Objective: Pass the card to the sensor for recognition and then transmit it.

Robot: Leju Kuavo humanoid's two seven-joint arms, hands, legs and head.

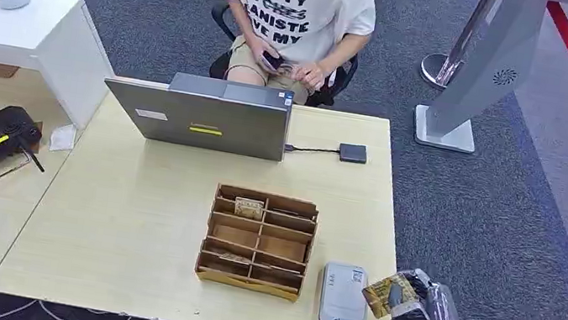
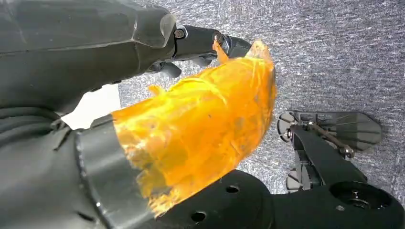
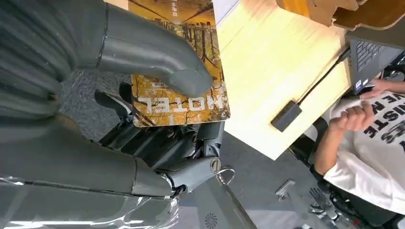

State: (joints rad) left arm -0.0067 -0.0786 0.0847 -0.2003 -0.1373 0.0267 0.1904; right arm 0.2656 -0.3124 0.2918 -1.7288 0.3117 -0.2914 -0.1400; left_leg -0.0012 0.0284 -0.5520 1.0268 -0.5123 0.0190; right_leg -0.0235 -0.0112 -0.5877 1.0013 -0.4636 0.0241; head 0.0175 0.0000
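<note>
Right hand (image 1: pixel 412 302) pinches card (image 1: pixel 385 294) thumb-over-fingers, just off table's (image 1: pixel 126 230) near right corner, beside reader (image 1: pixel 343 296). Risk: shallow pinch slips, card drops to floor. Left hand (image 2: pixel 200 43) empty, fingers curled.

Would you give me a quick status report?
Right hand pinches hotel card beside grey sensor. Left hand hangs over floor. Nothing blocks the sensor.

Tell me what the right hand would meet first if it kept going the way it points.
Probably the grey sensor. The right hand holds the card at the table's right edge, aimed left toward the sensor just beside it. Height above the table is unclear, so the card may pass over rather than touch.
</note>
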